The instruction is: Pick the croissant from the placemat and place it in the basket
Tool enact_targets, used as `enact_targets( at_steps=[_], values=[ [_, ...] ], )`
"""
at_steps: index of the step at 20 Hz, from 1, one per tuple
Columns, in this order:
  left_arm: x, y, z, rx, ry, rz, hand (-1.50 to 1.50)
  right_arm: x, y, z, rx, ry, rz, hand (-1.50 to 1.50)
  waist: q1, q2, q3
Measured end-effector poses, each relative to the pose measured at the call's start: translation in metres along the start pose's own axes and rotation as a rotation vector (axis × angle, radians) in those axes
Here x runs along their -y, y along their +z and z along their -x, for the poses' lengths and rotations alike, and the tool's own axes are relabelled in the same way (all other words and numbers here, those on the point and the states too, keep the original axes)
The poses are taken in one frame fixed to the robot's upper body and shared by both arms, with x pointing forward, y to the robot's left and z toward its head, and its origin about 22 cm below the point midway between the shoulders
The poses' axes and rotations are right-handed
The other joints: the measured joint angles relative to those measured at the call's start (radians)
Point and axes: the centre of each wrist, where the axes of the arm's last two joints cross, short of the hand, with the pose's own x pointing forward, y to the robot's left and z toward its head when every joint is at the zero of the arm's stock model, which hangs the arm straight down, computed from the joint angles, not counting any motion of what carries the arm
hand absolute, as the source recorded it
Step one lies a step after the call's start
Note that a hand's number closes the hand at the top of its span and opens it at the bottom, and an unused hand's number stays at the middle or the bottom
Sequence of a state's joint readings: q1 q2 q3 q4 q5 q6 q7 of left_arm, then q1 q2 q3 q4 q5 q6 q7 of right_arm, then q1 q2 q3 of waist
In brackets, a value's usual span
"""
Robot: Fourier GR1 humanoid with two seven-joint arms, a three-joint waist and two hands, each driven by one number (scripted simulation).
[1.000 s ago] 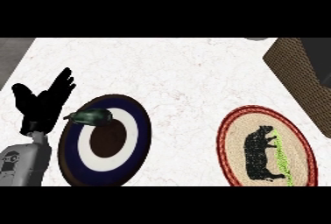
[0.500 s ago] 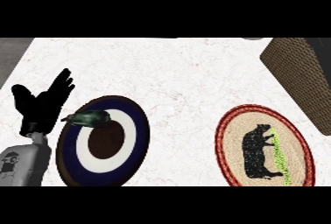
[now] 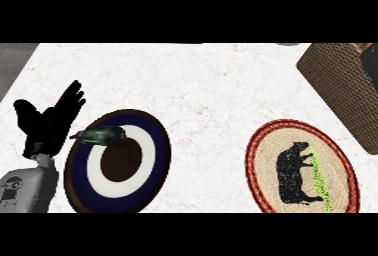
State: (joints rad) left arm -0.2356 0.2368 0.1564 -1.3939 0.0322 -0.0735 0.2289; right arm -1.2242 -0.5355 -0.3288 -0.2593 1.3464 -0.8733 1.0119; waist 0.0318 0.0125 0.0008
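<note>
A woven brown basket (image 3: 339, 80) sits at the counter's far right, cut off by the view's edge. A small tan sliver (image 3: 366, 46) shows at its top rim; I cannot tell what it is. A round navy, white and brown placemat (image 3: 122, 162) lies at lower left, with a dark green glossy item (image 3: 100, 135) on its upper left rim. My left hand (image 3: 46, 125) stands open just left of that placemat, fingers up, holding nothing. No plain croissant shows on either placemat. My right hand is partly in view at the right edge, over the basket.
A round red-rimmed placemat (image 3: 303, 167) with a black cow figure and a green streak lies at lower right, just below the basket. White marble counter (image 3: 207, 85) spreads between the two placemats. Its left edge runs past my left hand.
More of the basket's side shows at the right than a second ago. The left hand, both placemats and the green item stay where they were.
</note>
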Motion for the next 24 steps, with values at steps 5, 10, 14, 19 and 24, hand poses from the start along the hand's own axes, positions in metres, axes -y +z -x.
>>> enact_targets(
  at_steps=[5, 10, 14, 19, 24],
  values=[
    [-0.001, -0.003, -0.004, 0.004, 0.000, -0.003, 0.00, -0.004, -0.004, 0.012, -0.017, -0.021, -0.001, -1.50, -0.001, 0.000, 0.000],
    [-0.006, -0.002, -0.003, 0.000, 0.002, -0.007, 0.00, -0.003, -0.011, 0.019, -0.001, -0.095, 0.012, -1.50, -0.001, 0.000, 0.000],
    [-0.007, -0.002, -0.002, -0.004, 0.004, -0.017, 0.00, 0.004, -0.021, 0.020, -0.039, -0.196, 0.081, -1.50, -0.012, -0.005, 0.000],
    [-0.013, 0.004, 0.006, -0.024, 0.002, -0.034, 0.00, 0.015, -0.034, 0.023, -0.121, -0.345, 0.163, -1.50, -0.038, -0.018, -0.001],
    [-0.024, 0.012, 0.015, -0.050, 0.012, -0.068, 0.00, 0.027, -0.036, 0.036, -0.180, -0.454, 0.176, -1.50, -0.074, -0.033, -0.002]
  ],
)
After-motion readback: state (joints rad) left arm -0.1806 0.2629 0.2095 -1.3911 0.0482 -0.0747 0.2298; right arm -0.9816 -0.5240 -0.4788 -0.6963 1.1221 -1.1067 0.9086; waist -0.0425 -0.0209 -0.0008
